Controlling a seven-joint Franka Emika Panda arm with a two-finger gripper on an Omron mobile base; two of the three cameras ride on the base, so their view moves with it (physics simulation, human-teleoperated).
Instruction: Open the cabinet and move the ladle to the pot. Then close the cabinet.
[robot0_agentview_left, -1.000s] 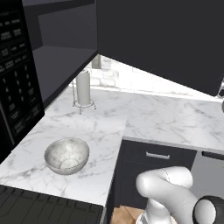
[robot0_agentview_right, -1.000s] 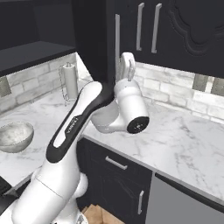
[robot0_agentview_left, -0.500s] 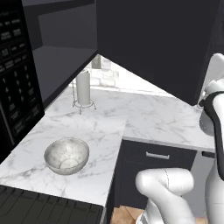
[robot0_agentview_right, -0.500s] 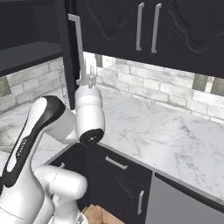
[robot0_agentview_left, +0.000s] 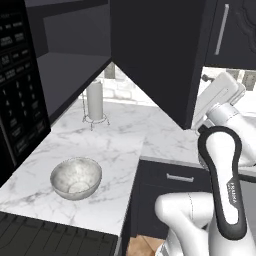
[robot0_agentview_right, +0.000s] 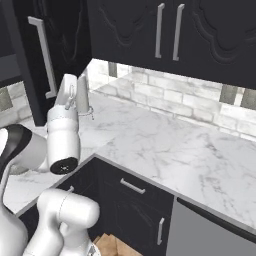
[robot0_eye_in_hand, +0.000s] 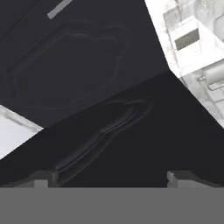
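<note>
White marble bench (robot0_agentview_left: 120, 145), L-shaped, running along tiled wall and round corner. Pale speckled bowl (robot0_agentview_left: 76, 177) upright on near left part of bench, beside microwave side. Paper towel roll (robot0_agentview_left: 94, 101) upright on wire stand, further back near corner, well apart from bowl; seen also in right base view (robot0_agentview_right: 83, 95) behind arm. Long right stretch of bench (robot0_agentview_right: 190, 155) bare marble. Dark shelf (robot0_agentview_left: 65, 75) inside open wall cabinet above bench, surface bare where visible.
</note>
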